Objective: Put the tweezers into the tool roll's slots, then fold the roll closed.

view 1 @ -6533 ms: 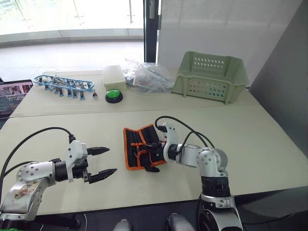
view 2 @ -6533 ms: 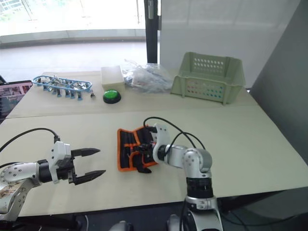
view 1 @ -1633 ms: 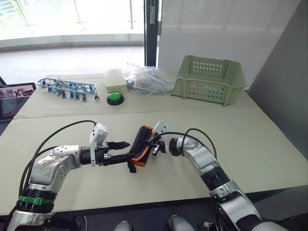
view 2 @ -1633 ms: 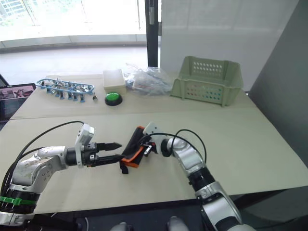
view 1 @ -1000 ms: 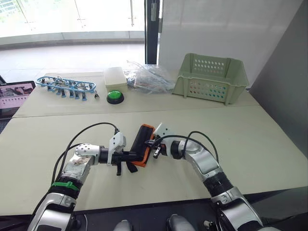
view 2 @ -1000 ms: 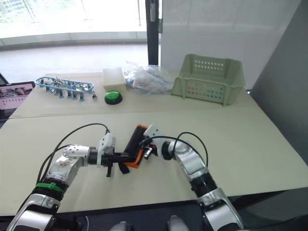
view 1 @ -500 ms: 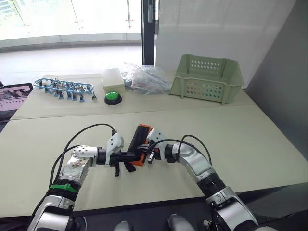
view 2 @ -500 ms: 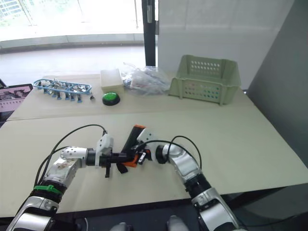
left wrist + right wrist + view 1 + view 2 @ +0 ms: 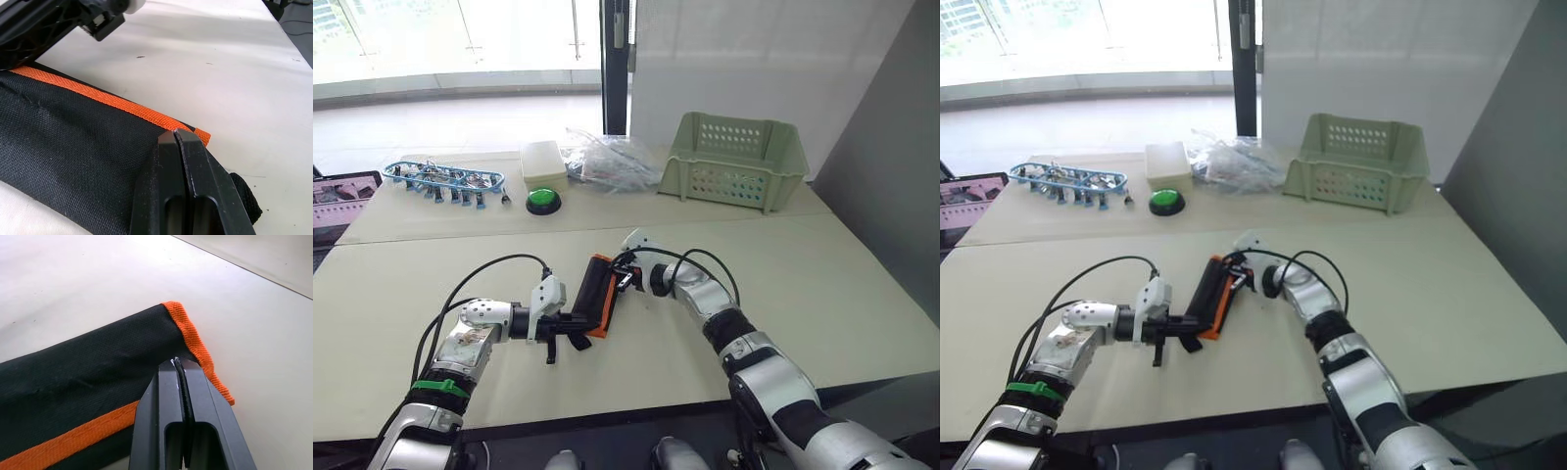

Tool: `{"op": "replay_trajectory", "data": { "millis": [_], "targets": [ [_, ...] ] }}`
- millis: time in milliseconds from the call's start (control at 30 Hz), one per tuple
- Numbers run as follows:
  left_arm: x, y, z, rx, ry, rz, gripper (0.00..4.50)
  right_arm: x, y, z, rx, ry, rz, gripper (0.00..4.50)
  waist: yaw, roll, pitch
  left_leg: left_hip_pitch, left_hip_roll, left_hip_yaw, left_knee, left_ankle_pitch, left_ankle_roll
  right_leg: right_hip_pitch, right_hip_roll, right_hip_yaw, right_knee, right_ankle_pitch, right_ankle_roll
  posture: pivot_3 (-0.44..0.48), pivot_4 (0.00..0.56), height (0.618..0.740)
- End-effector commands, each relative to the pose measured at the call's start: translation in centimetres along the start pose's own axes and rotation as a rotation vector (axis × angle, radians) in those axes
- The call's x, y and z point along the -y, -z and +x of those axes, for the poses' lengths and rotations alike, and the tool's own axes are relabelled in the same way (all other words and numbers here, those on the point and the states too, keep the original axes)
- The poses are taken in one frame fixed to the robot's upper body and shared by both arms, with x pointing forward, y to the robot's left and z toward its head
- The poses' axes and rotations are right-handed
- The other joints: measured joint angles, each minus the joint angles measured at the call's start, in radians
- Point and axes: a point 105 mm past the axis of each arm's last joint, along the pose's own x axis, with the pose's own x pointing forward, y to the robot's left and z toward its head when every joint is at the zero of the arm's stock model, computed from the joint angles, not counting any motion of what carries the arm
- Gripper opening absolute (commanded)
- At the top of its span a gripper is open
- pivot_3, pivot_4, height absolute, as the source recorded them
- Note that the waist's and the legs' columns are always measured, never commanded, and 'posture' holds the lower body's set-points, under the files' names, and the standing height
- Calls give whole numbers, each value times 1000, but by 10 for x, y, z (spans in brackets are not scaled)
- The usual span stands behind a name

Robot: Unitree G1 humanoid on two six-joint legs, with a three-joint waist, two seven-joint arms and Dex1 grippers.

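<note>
The tool roll (image 9: 597,294) lies folded shut on the table's middle, black with orange edging. Its slots and the tweezers are hidden. My left gripper (image 9: 578,320) is shut, its tips resting on the fabric at the orange edge (image 9: 146,113) of the roll's near end. A black strap end (image 9: 245,197) pokes out beside it. My right gripper (image 9: 623,282) is at the roll's far end, shut, right by the orange corner (image 9: 188,330).
At the back of the table stand a pale green basket (image 9: 739,157), a clear plastic bag (image 9: 612,162), a white box (image 9: 544,157), a green button (image 9: 544,199) and a blue tray of small tools (image 9: 445,176). A laptop (image 9: 337,196) sits at the left edge.
My right gripper has moved from the roll's right side up to its far end. The roll has shifted slightly with it. The left gripper has closed at the near end.
</note>
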Motion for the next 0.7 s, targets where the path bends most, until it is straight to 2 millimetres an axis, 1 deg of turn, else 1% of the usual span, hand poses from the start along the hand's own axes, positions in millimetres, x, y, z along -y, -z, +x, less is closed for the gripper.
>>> {"op": "replay_trajectory", "data": {
  "millis": [33,100,200,300,367,400,467,500,600,700],
  "targets": [
    [6,21,0,-69,7,-54,41,4,8,2,-36,26,11,0,1,0,0,-2,0,0,0,0,0,-2,0,1,1,0,0,0,150,725],
    [6,20,-2,-66,2,-52,41,4,3,3,-13,13,12,0,1,0,0,-2,0,0,0,0,0,-3,0,1,1,0,0,0,150,725],
    [3,16,-9,-52,-32,-49,41,2,-18,-3,99,-33,-5,0,0,0,0,-2,0,0,0,0,0,-3,0,1,1,0,0,0,150,725],
    [4,2,-28,-6,-93,-46,41,-1,-48,-30,263,-86,-44,0,-3,0,0,-6,0,0,0,0,0,-6,0,1,1,0,0,0,150,725],
    [4,-9,-43,46,-153,-43,41,-2,-56,-54,310,-87,-66,0,-3,1,1,-10,0,0,0,-1,0,-10,0,1,1,0,1,0,150,725],
    [4,-17,-53,72,-198,-41,41,1,-57,-70,323,-81,-70,0,-1,1,1,-13,0,0,0,-1,0,-12,0,1,1,0,1,0,150,725],
    [3,-23,-74,94,-298,-35,41,7,-55,-100,326,-57,-61,0,4,1,1,-22,0,-1,0,-1,0,-22,-1,1,2,1,-1,0,150,725],
    [2,-23,-84,99,-347,-38,41,12,-51,-113,312,-36,-58,0,6,1,1,-23,0,-1,0,-1,0,-23,-1,1,2,3,-4,0,150,725],
    [5,-11,-118,84,-516,-59,833,29,-22,-155,208,46,-77,826,15,0,1,-24,-1,-1,0,-2,0,-22,-3,-1,-1,3,-5,0,150,725],
    [14,4,-148,41,-637,-65,1827,40,4,-189,154,107,-66,1843,19,0,1,-23,-2,1,0,-2,0,-20,-5,0,-6,3,-4,0,150,725]
  ]
}}
